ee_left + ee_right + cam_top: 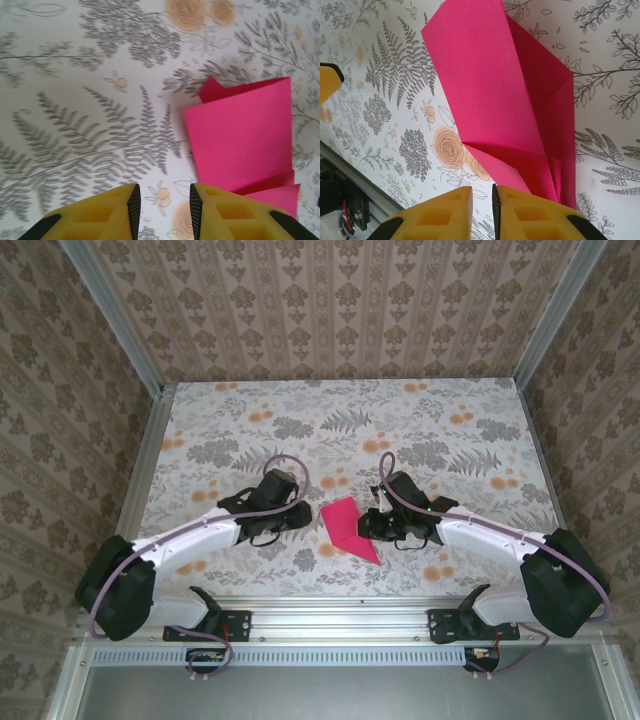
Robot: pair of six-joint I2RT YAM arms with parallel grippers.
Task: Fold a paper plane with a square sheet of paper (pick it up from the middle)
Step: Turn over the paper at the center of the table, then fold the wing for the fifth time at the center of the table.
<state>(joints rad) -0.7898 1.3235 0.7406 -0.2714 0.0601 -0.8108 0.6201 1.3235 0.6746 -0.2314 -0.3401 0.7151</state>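
**Mid-fold: a half-made plane lies between two low tools**

The right tool (pixel 492 194) has its fingers pressed almost together, with only a slit between them. The near tip of the pink paper sheet (pixel 485 85) runs down behind one finger, and I cannot tell whether an edge is nipped. The left tool (pixel 163 196) is spread and empty, with the sheet just beside its right-hand finger. The sheet lies on the flowered counter (pixel 450 440) between the two tools, already folded into overlapping layers with one pointed end, but it is not yet a slim dart. This looks like a middle folding step. The next move probably calls for one tool to pin the layers while the other lifts a flap over and presses the crease flat without shifting the paper.
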